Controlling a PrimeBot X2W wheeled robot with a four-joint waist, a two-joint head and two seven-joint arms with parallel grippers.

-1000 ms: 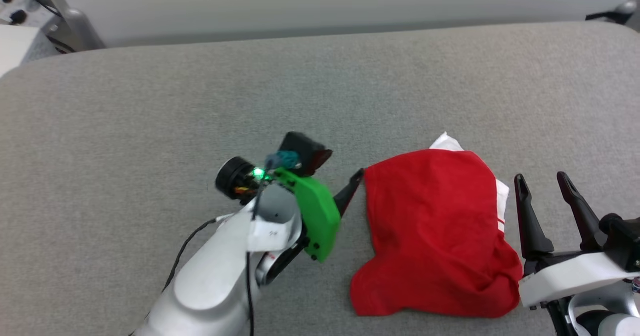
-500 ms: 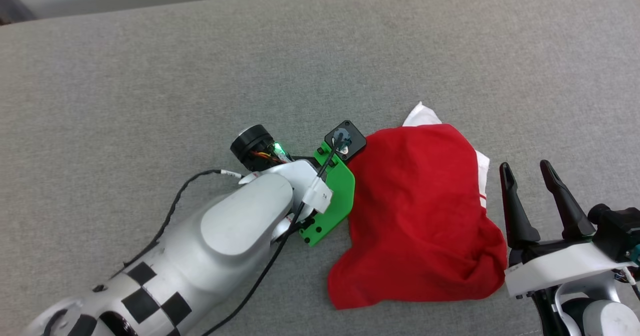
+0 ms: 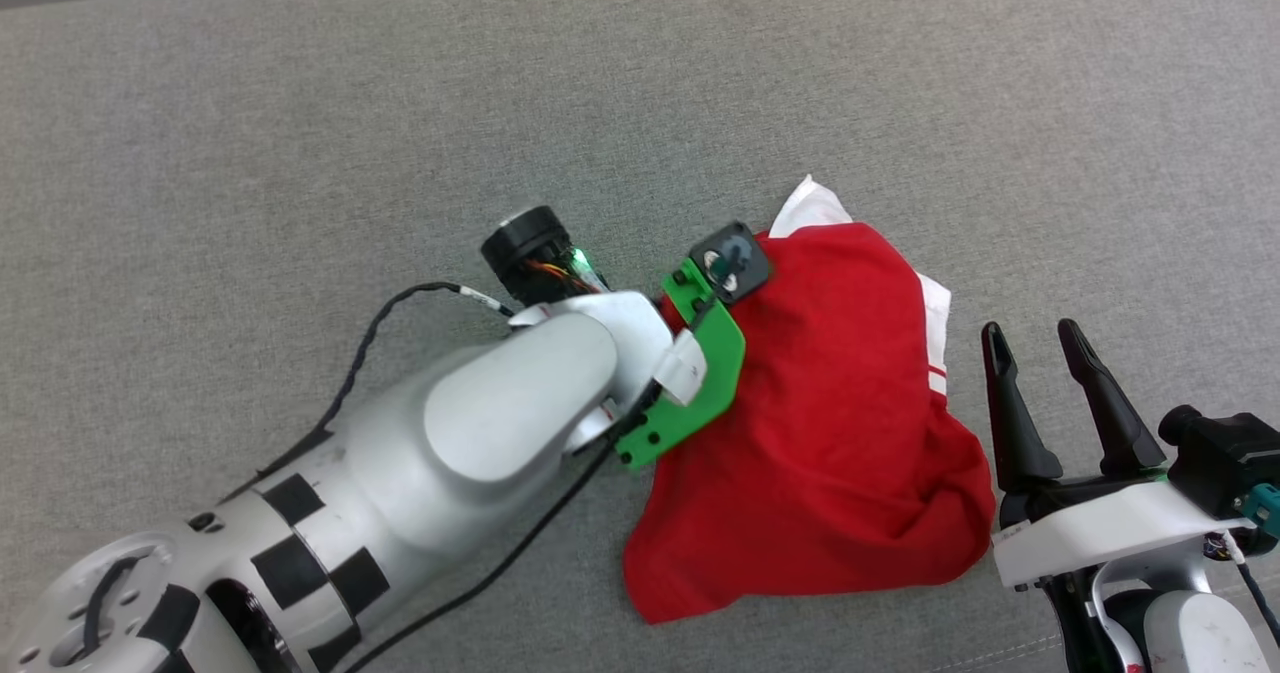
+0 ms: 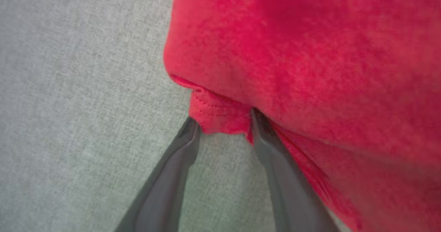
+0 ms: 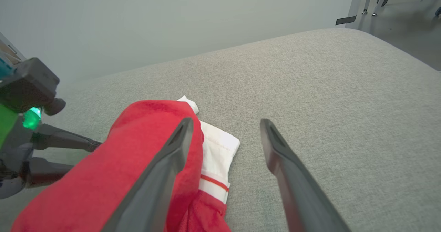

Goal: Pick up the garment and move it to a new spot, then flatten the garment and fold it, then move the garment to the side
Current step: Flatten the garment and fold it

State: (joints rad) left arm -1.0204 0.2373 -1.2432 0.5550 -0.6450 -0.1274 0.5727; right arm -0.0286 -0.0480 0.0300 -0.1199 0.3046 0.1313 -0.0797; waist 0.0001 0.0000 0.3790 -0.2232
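The garment [image 3: 840, 433] lies crumpled on the grey surface, plain red side up, with a white sleeve [image 3: 935, 313] poking out at its far right. My left wrist with its green mount [image 3: 700, 363] sits over the garment's left edge. In the left wrist view my left gripper [image 4: 223, 118] is open, its two fingertips on either side of a stitched red hem of the garment [image 4: 310, 52]. My right gripper [image 3: 1030, 333] stands open just right of the garment, holding nothing. In the right wrist view, that gripper [image 5: 226, 121] hovers beside the sleeve [image 5: 217, 145].
The grey padded surface [image 3: 300, 103] stretches wide to the left and far side. Its rounded far edge [image 5: 344, 32] meets a pale wall, and metal legs [image 5: 365, 1] stand on the floor beyond it.
The camera has tilted down. My left arm has moved right, onto the garment's left edge, and its jaws have narrowed around the hem. The right gripper has stayed open beside the garment.
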